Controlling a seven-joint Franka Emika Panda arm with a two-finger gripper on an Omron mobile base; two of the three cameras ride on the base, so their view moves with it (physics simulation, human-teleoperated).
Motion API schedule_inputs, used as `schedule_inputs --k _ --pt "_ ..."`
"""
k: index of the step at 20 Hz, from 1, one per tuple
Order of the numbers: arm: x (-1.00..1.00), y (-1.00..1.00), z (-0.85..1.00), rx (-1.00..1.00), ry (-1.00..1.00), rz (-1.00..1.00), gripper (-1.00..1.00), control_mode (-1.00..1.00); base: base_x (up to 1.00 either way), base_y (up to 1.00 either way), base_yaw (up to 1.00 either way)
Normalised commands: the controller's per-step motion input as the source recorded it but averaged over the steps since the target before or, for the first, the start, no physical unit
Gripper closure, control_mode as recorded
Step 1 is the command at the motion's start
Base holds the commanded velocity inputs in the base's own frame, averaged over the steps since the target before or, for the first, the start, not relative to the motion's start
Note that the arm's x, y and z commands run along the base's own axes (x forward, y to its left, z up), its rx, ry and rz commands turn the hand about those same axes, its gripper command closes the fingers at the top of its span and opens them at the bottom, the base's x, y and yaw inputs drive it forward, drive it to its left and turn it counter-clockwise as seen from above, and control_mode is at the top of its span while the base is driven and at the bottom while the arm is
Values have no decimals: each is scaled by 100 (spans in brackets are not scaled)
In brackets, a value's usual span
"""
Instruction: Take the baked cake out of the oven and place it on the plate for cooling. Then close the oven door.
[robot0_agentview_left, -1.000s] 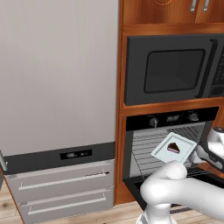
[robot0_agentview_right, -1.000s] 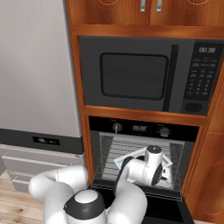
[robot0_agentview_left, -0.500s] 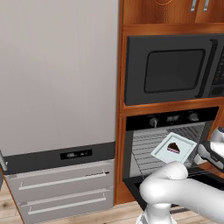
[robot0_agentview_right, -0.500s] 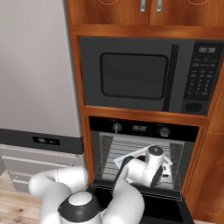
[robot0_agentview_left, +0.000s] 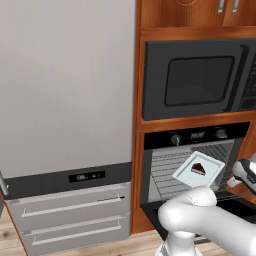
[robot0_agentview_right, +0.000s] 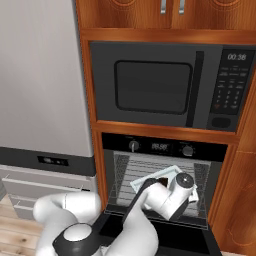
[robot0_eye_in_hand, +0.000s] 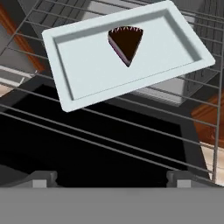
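Hand: the hand (robot0_eye_in_hand: 112, 178) has its two dark fingertips (robot0_eye_in_hand: 41, 178) spread wide apart at the bottom of the hand view, with nothing between them; it holds nothing.
Hand position: low in front of the oven's open mouth, just short of the wire rack (robot0_eye_in_hand: 109, 140), in the right base view partly in front of the tray.
Cake: a dark brown wedge of cake (robot0_eye_in_hand: 126, 43) with a pale purplish side, ahead of the hand and clear of the fingertips, point turned toward the hand.
Tray: the cake lies near the middle of a pale rectangular tray (robot0_eye_in_hand: 87, 74) that rests on the wire rack, turned askew to the rack's bars.
Oven: the oven (robot0_agentview_right: 160, 147) is black, with two round knobs and a small display above the cavity that the hand faces.
Oven door: the oven door (robot0_agentview_left: 235, 202) is dropped open below the hand.
Microwave: a black microwave (robot0_agentview_right: 165, 85) sits above the hand, in wooden cabinets.
Fridge: a grey fridge (robot0_agentview_left: 65, 100) with drawers stands left of the hand.
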Motion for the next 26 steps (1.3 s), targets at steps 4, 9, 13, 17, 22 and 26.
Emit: schedule_inputs --k 4,9,13,17,22,26 --pt "-9 1 0 2 -16 2 -100 -100 0 0 0" --pt "0 17 0 0 -10 0 -100 -100 0 0 0" --pt "0 9 0 0 -9 2 -100 -100 0 0 0" --pt "0 10 0 0 -10 2 -100 -100 0 0 0" --pt "1 10 1 0 -8 0 -100 -100 0 0 0" --pt "5 15 8 0 -8 1 -100 -100 0 0 0"
